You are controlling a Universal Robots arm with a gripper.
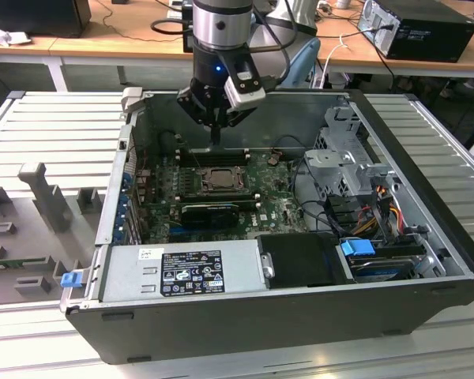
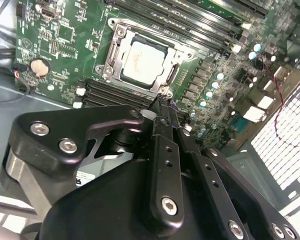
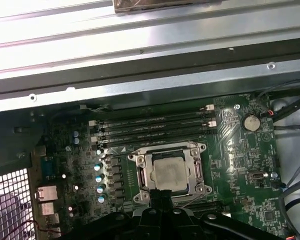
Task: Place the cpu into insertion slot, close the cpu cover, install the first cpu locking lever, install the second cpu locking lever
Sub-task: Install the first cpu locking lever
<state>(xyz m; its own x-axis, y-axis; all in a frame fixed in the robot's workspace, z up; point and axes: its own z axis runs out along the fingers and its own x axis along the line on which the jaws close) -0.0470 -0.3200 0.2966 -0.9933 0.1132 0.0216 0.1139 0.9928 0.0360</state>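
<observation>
Second wrist view for aim: cpu [image 2: 146, 61] seated in insertion slot [image 2: 171, 75], cpu cover [image 2: 155, 34] down around it. Gripper [image 2: 162, 102] pinched narrow, gripping nothing, tips just beside cover's near corner. Probably lever step: keep tips together, bear only on locking lever (too thin to pick out), stay off chip top. From exterior view: tips' height over green board [image 1: 280, 197], unreadable from wrist. From first wrist view: memory slots [image 3: 150, 127] beyond cover, squarely seen.

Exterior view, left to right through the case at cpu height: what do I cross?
Slot brackets → cpu → drive cage.
</observation>
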